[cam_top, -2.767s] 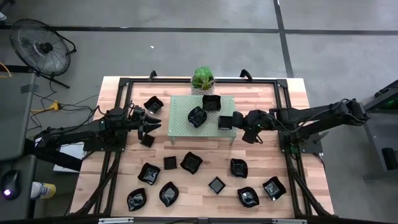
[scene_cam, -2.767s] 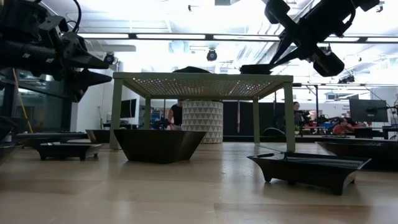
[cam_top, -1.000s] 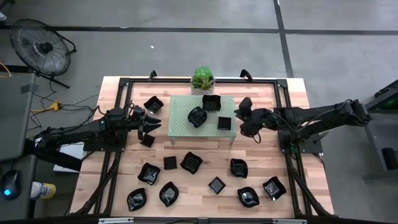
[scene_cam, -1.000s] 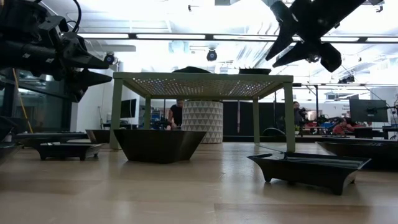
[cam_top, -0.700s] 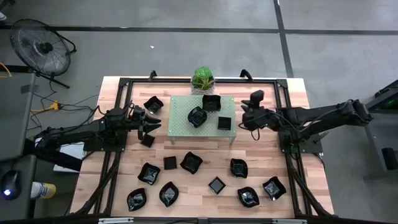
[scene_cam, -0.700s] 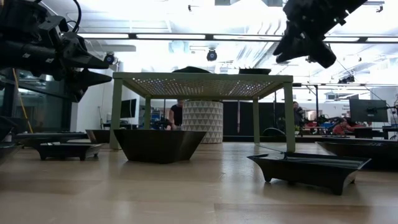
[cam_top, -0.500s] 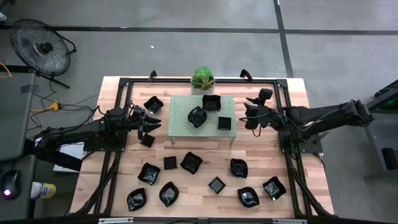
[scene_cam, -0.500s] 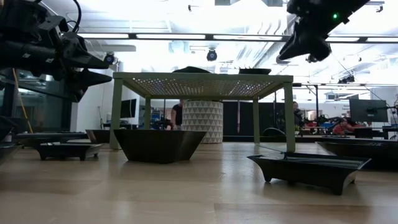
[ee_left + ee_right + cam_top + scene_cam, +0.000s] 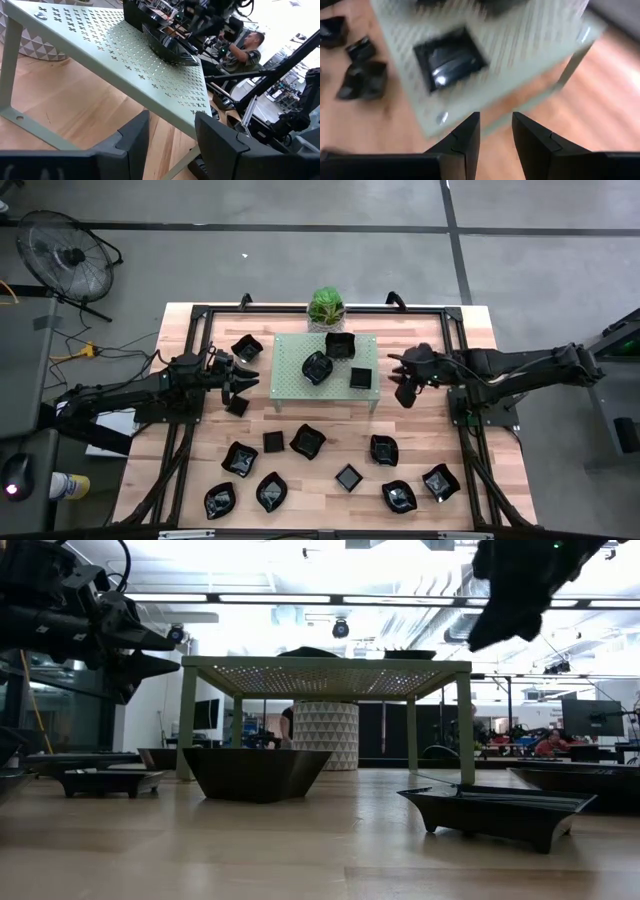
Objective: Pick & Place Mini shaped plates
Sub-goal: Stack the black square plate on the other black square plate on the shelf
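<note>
The mini shaped plates are small glossy black dishes. Three sit on the pale green perforated rack [image 9: 300,385]: a wavy one [image 9: 341,343], a rounded one [image 9: 316,367] and a square one [image 9: 361,377], which also shows as the square plate [image 9: 449,57]. Several more lie on the wooden table, such as plate [image 9: 308,441] and plate [image 9: 384,449]. My right gripper [image 9: 400,383] hangs open in the air just right of the rack, empty, seen as my right gripper [image 9: 496,132]. My left gripper [image 9: 247,380] waits open and empty at the rack's left end, above plate [image 9: 236,405].
A small green potted plant [image 9: 326,307] stands behind the rack at the far edge. A black frame [image 9: 455,330] runs round the table. More plates lie near the front edge [image 9: 272,491], [image 9: 441,481]. Bare wood shows between the rack and the middle row of plates.
My right gripper has drawn back from the rack's right end toward the table's right, swung toward the far edge while turning about, then come back down beside the rack. The square plate has stayed on the rack.
</note>
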`<state>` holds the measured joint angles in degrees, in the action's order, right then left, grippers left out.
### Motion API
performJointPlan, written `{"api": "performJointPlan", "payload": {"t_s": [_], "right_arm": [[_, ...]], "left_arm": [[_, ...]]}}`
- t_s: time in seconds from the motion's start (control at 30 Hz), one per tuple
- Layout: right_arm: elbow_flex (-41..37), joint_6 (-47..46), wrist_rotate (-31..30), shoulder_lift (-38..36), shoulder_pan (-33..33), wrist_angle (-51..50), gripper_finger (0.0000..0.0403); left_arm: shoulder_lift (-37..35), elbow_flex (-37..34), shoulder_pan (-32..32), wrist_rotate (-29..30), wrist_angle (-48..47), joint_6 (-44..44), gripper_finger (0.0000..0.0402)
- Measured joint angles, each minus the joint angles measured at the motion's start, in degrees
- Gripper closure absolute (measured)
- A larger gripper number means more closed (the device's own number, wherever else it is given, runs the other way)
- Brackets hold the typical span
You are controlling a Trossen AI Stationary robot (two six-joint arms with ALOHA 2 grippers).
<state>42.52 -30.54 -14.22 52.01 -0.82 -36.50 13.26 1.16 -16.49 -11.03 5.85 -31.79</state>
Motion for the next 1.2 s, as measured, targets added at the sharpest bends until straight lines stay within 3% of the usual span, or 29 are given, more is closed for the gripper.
{"api": "performJointPlan", "payload": {"t_s": [0.2, 0.67, 1.0, 1.2], "right_arm": [[0.0, -10.5, 9.4, 0.0, -1.5, -7.6, 0.0295], [0.0, -26.6, 19.4, 4.6, -8.4, -15.7, 0.0295], [0.0, -34.8, 21.5, 11.0, -14.6, -15.1, 0.0295], [0.0, -40.0, 17.8, 11.6, -22.3, -13.6, 0.0295]], "left_arm": [[0.0, 0.0, 0.0, 0.0, 0.0, 0.0, 0.0245], [0.0, 0.0, 0.0, 0.1, 0.0, 0.0, 0.0245], [0.0, 0.0, 0.0, 0.1, 0.0, 0.0, 0.0245], [0.0, 0.0, 0.0, 0.3, 0.0, 0.0, 0.0245]]}}
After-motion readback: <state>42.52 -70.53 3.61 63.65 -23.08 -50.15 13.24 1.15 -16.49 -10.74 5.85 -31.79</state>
